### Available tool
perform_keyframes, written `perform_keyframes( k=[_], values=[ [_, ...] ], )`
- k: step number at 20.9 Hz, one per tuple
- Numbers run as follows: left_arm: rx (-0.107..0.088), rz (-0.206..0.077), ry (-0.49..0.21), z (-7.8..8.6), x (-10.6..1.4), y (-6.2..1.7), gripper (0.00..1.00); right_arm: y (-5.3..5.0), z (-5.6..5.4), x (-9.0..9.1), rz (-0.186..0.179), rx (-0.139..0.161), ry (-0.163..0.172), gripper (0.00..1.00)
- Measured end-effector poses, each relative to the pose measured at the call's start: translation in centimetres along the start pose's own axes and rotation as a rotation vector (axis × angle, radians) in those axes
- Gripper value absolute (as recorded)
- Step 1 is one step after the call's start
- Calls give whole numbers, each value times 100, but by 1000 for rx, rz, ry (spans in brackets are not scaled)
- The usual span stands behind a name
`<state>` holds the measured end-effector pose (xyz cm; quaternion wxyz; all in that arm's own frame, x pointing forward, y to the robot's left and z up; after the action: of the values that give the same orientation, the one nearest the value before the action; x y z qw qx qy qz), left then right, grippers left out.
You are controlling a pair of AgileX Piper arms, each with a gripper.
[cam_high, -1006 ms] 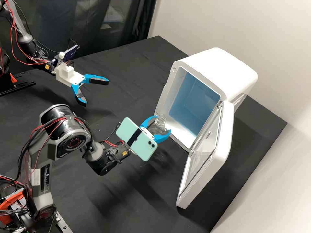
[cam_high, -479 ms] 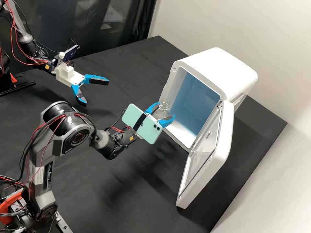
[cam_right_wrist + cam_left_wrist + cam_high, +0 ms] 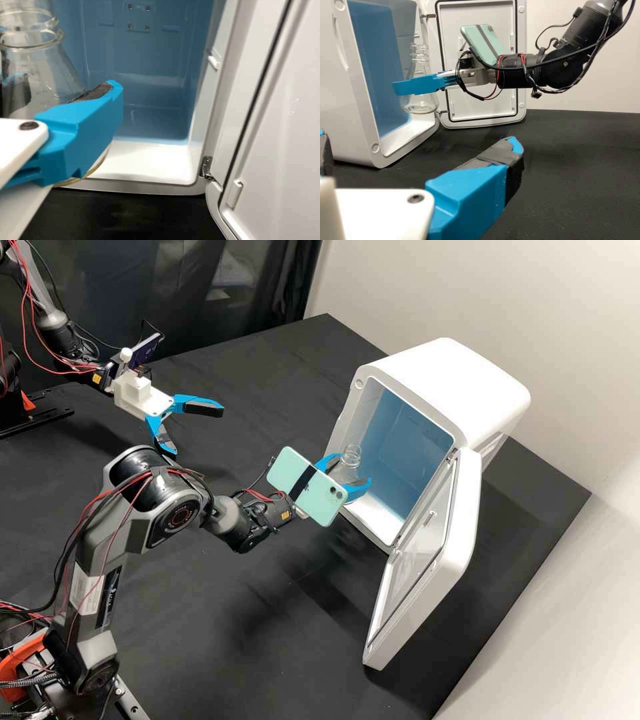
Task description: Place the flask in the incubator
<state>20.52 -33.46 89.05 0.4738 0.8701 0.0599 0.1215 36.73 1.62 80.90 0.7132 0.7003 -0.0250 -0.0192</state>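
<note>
A clear glass flask [image 3: 348, 463] hangs upright in the mouth of the white incubator [image 3: 460, 383], a little above its floor. My right gripper [image 3: 347, 473] is shut on the flask's body, one blue finger on each side. In the left wrist view the flask [image 3: 420, 80] sits just inside the incubator's rim [image 3: 350, 115]. Up close in the right wrist view, the flask [image 3: 35, 55] stands before the blue interior [image 3: 160, 75]. My left gripper [image 3: 197, 431] hovers open over the bench at the back left, holding nothing.
The incubator door [image 3: 427, 547] hangs open toward the front right, beside the gripper's path, and shows as the door [image 3: 270, 125] at close range. A mint phone [image 3: 308, 487] is strapped on the right wrist. Bare black bench [image 3: 267, 613] lies in front.
My right arm has carried the flask up and forward, from in front of the incubator's lower lip into its opening. The left arm has stayed put.
</note>
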Motion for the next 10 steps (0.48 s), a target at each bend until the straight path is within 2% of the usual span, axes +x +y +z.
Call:
perform_keyframes(
  k=[3, 7, 10],
  values=[
    [0, 0, 0, 0, 0, 0, 100, 10, -72, 81, -10, -8, -11, 0],
    [0, 0, 0, 0, 0, 0, 100, 69, -183, 192, 8, 16, -21, 0],
    [0, 0, 0, 0, 0, 0, 100, 81, -269, 276, 7, 14, -30, 0]
  ],
)
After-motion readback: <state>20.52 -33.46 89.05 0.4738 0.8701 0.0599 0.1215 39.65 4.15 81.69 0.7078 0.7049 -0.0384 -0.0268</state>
